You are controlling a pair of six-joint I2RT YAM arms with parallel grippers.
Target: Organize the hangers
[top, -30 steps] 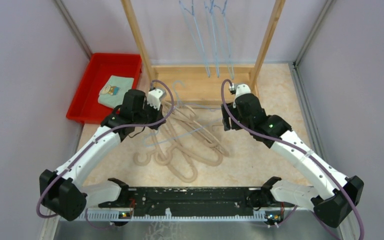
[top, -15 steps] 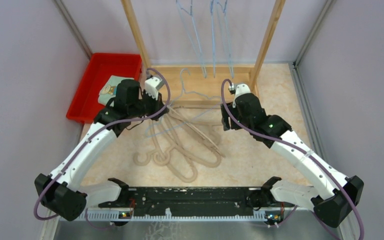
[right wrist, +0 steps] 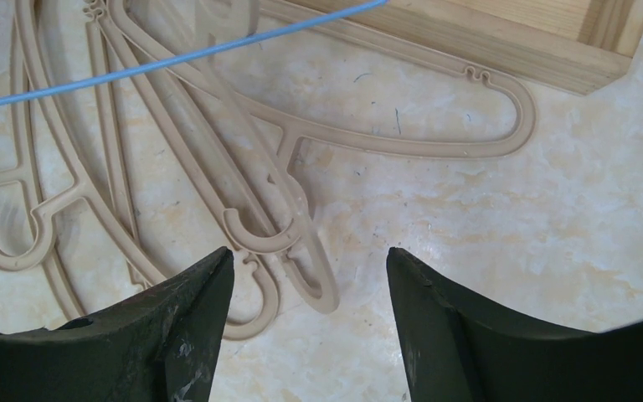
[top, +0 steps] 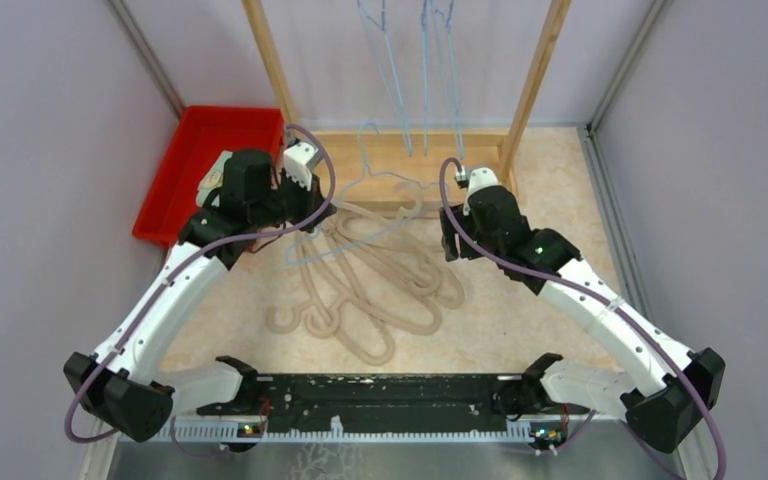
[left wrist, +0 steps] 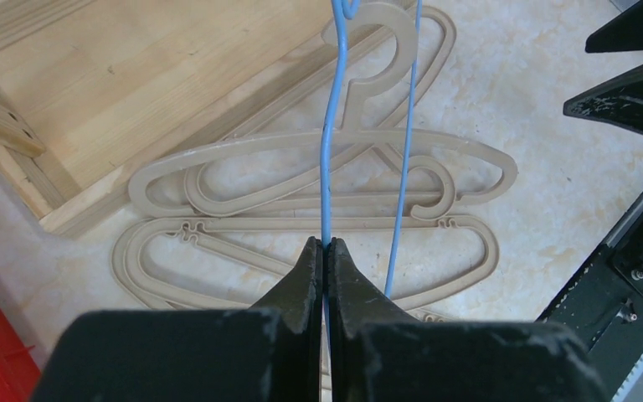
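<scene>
Several beige hangers (top: 380, 285) lie in a pile on the table, also in the left wrist view (left wrist: 318, 180) and the right wrist view (right wrist: 243, 159). My left gripper (left wrist: 324, 244) is shut on the wire of a light-blue hanger (top: 370, 195) and holds it lifted above the pile, its hook toward the rack base. The same blue wire (right wrist: 176, 57) crosses the right wrist view. My right gripper (right wrist: 310, 260) is open and empty, above the table at the pile's right side. Three blue wire hangers (top: 425, 75) hang from the rack.
The tall wooden rack (top: 270, 70) stands at the back on a wooden base (top: 400, 165). A red tray (top: 175, 165) with a folded cloth (top: 212, 178) is at the back left. Grey walls close in both sides.
My left gripper has risen and moved slightly back with the blue hanger, lifting it off the pile toward the rack base. The right arm has barely moved.
</scene>
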